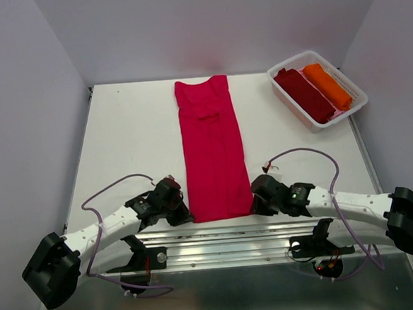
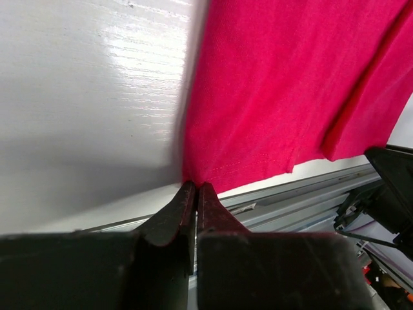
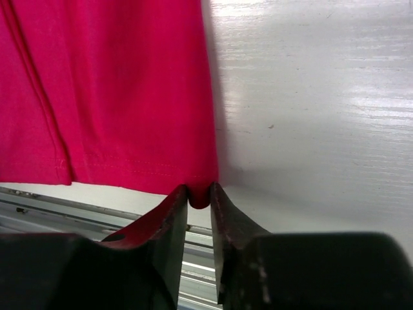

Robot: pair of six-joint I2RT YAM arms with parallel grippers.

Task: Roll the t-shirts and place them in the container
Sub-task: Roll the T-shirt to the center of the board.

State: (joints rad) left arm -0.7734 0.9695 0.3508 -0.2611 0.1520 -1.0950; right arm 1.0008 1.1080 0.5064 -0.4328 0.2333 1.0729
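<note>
A crimson-red t-shirt [image 1: 212, 154] lies folded into a long strip down the middle of the table, its hem toward the arms. My left gripper [image 1: 183, 212] is shut on the hem's near left corner [image 2: 193, 175]. My right gripper [image 1: 256, 202] is closing on the near right corner [image 3: 200, 194], a small bulge of red cloth between its fingers [image 3: 173, 206]. A dark maroon t-shirt [image 1: 304, 95] and an orange t-shirt [image 1: 328, 85] lie rolled side by side in the white basket [image 1: 352, 108].
The basket stands at the table's back right. A metal rail [image 1: 227, 240] runs along the near edge just in front of the hem. White walls close in the table on the left, back and right.
</note>
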